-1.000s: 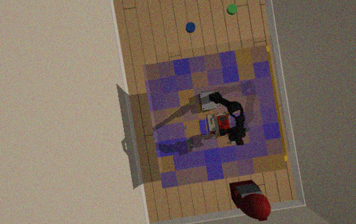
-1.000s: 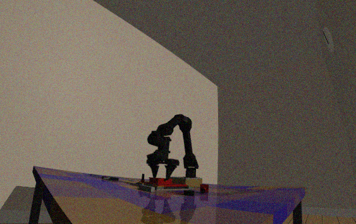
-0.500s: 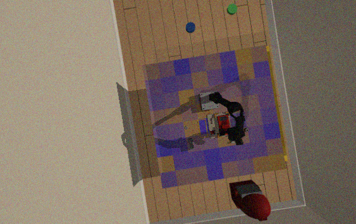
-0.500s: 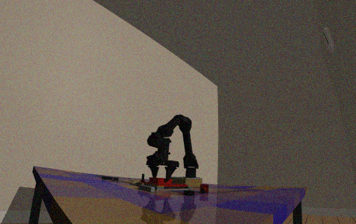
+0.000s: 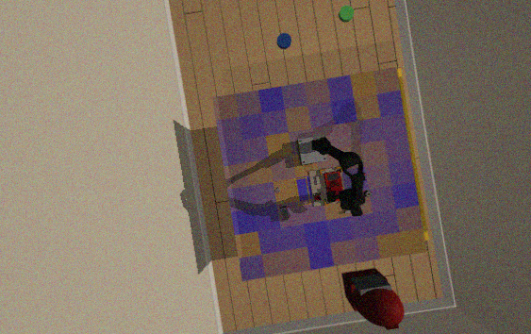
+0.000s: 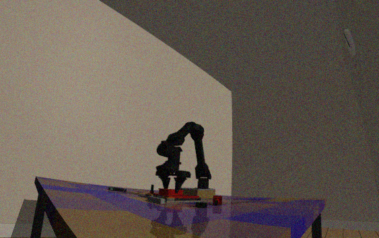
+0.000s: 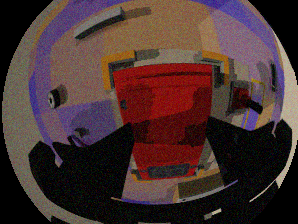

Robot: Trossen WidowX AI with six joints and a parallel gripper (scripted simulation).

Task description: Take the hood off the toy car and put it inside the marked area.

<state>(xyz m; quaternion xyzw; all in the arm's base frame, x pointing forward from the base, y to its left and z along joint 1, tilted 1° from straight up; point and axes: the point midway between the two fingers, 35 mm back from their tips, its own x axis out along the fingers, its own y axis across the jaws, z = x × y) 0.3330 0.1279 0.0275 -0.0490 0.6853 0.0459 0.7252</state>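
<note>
The toy car (image 5: 320, 188) (image 6: 176, 198) stands in the middle of the checkered table beside the arm's base. Its red hood (image 5: 333, 187) (image 6: 171, 192) (image 7: 162, 100) is on top of the car and fills the centre of the wrist view. My gripper (image 6: 172, 184) (image 7: 169, 121) points straight down over the hood. One dark finger presses on each long side of it. The fingers stand fairly wide because the hood is wide. I cannot make out the marked area for certain in any view.
Loose car parts lie around the car: a wheel (image 7: 55, 96), a red piece (image 7: 242, 97) (image 6: 217, 200) and a grey bar (image 7: 100, 22). A blue disc (image 5: 284, 41) and a green disc (image 5: 346, 13) lie at one table end, a dark red object (image 5: 375, 298) at the other. A yellow strip (image 5: 409, 141) runs along one edge.
</note>
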